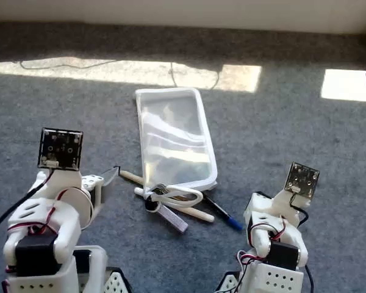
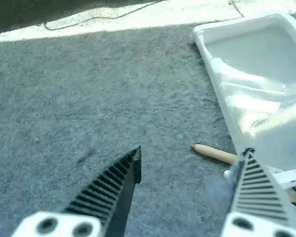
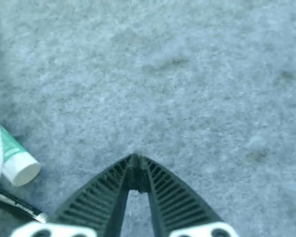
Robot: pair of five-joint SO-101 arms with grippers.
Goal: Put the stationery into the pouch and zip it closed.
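Packing looks unstarted; zipping remains too.
My left gripper (image 2: 192, 150) gapes empty, pencil (image 2: 214, 153) just ahead beside the pouch (image 2: 256, 64); my right gripper (image 3: 136, 165) pinched closed, empty.

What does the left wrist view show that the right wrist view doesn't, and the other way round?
Left wrist view: the left gripper, jaws open over the carpet, the clear pouch, a wooden pencil lying by the pouch's edge, and a cable across the sunlit strip.
Right wrist view: the right gripper, shut, with a green tube with a white cap and a black pen off to one side.
Shared: the grey carpet under both grippers.
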